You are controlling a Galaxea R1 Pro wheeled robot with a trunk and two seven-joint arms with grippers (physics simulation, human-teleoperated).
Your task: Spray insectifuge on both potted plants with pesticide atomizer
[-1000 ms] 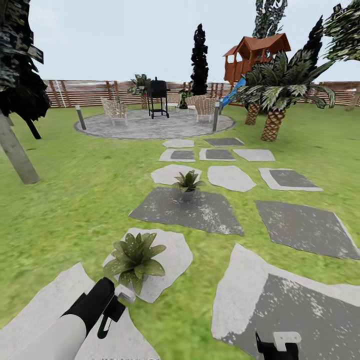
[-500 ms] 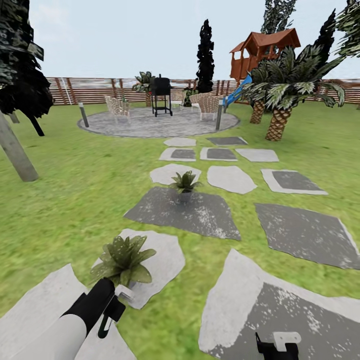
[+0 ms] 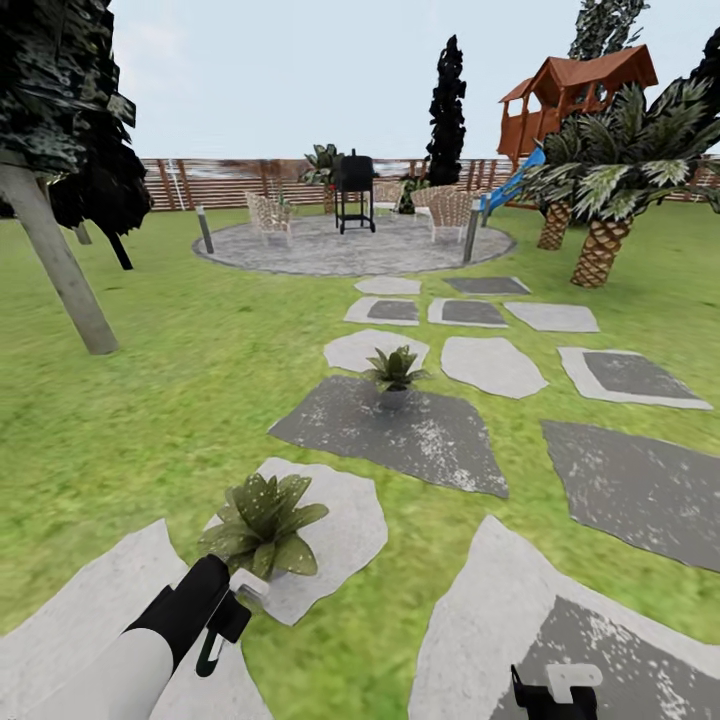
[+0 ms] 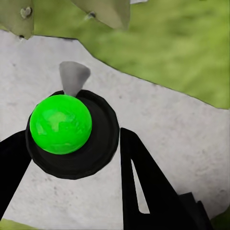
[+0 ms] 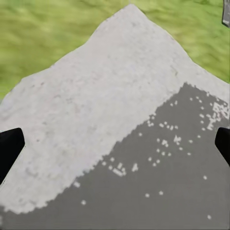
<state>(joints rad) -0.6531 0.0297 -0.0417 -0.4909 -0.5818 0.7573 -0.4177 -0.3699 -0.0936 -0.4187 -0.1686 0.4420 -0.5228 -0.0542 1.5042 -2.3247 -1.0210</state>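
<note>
My left gripper (image 3: 222,620) is shut on the pesticide atomizer (image 3: 247,586), whose pale spray head points at the near potted plant (image 3: 262,520) just ahead on a pale stepping stone. In the left wrist view the atomizer (image 4: 72,134) is a round dark body with a bright green top and a grey nozzle, held between the black fingers (image 4: 143,187). The second potted plant (image 3: 395,368) stands farther off on a dark slab. My right gripper (image 3: 555,690) hangs open low over a grey stone (image 5: 115,96), its tips far apart.
Irregular stepping stones (image 3: 490,365) lead over the lawn to a round paved patio (image 3: 350,250) with a black grill (image 3: 355,180), chairs and two bollards (image 3: 205,230). A leaning tree trunk (image 3: 60,265) stands left, palms (image 3: 610,200) and a playhouse right, a slatted fence (image 3: 230,182) behind.
The whole view has swung, so the garden has shifted rightward in the picture: the camera moved. Both arms keep their places in the picture, and the atomizer stays in the left gripper.
</note>
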